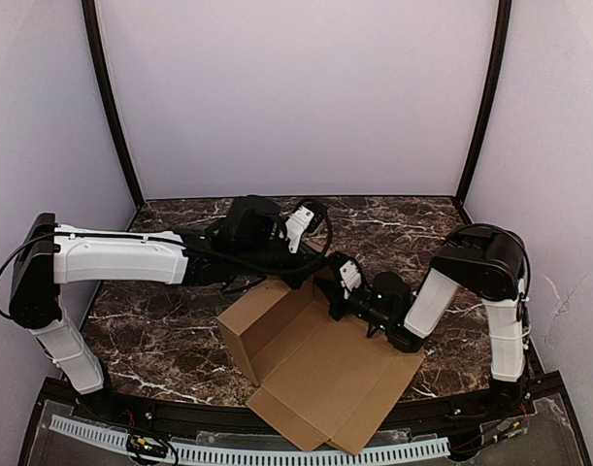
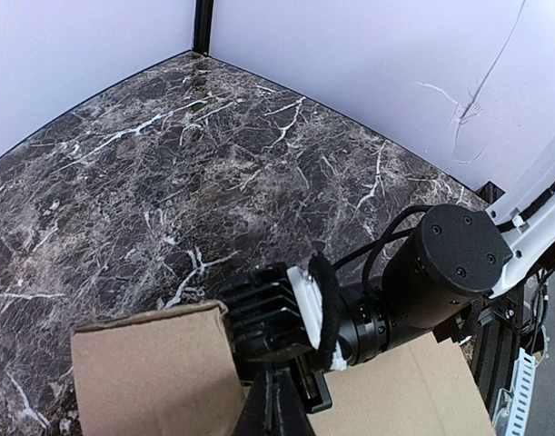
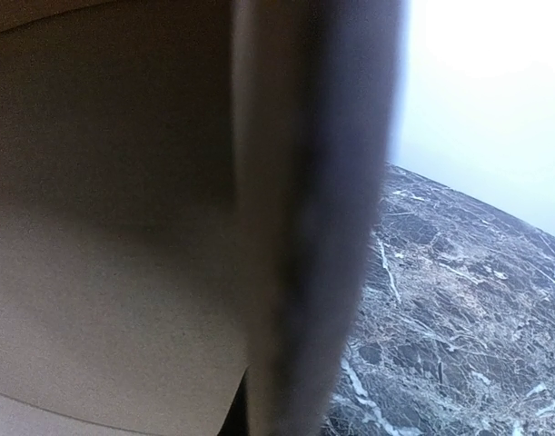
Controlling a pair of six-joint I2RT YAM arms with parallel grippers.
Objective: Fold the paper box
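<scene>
Both shut: left gripper (image 2: 279,409) and right gripper (image 1: 332,303) crowd the box (image 1: 325,374) at its far edge, hold unclear. Ease that edge upright along the crease, base kept flat.

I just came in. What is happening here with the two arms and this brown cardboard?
Two robot arms are working on a paper box that lies half folded on the marble table. Its left side wall stands up, and the rest lies mostly flat. The left gripper and the right gripper are both shut and close together at the box's far edge. Whether either one pinches the cardboard, I cannot tell.
</scene>
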